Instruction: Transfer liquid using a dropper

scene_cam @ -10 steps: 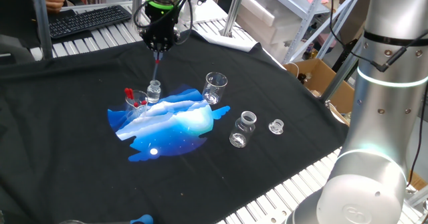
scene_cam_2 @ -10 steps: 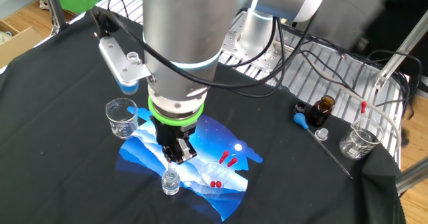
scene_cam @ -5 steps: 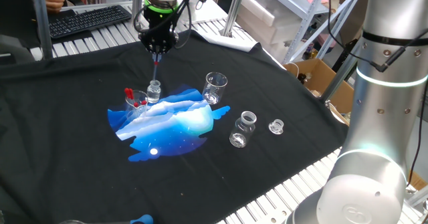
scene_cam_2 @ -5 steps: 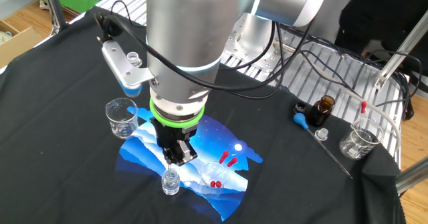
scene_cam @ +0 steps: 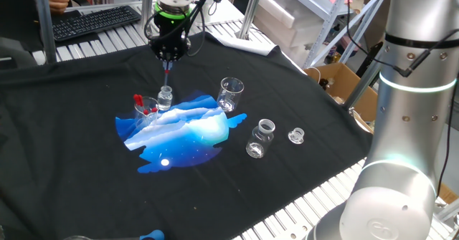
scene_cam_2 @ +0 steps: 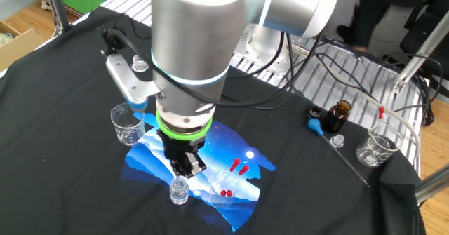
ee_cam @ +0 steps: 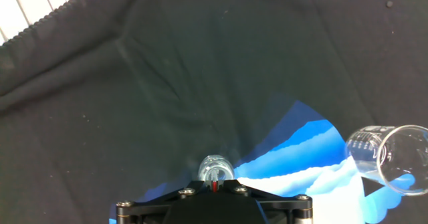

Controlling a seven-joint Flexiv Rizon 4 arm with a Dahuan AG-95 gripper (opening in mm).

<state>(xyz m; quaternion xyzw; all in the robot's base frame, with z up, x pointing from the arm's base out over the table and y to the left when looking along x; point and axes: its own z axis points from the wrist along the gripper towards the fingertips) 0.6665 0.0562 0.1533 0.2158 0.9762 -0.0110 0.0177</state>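
The surface (scene_cam: 301, 89) is draped with a black cloth bearing a blue-and-white printed patch (scene_cam: 183, 134). The arm (scene_cam_2: 200, 45) is seen with its fingers (scene_cam: 167, 56) pointing straight down and clamped together on the red bulb of the dropper (scene_cam: 167, 74), whose thin clear tube hangs directly above the mouth of a small glass vial (scene_cam: 166, 97). In the hand view the vial's round mouth lies just ahead of the fingers, with the red bulb showing between them. The step in hand is judged to be the lowering of the dropper tip into this vial; the next move is thought to call for a straight, centred descent through the narrow neck, since a sideways drift could tip the vial. Counted from one fixed view: two open beakers, one holding red-tipped items (scene_cam: 145, 107), one upright (scene_cam: 231, 93), one further glass vessel (scene_cam: 260, 139), and a small cap-like piece (scene_cam: 296, 135). In the other fixed view a brown bottle (scene_cam_2: 339, 115) and another beaker (scene_cam_2: 377, 146) stand well apart.
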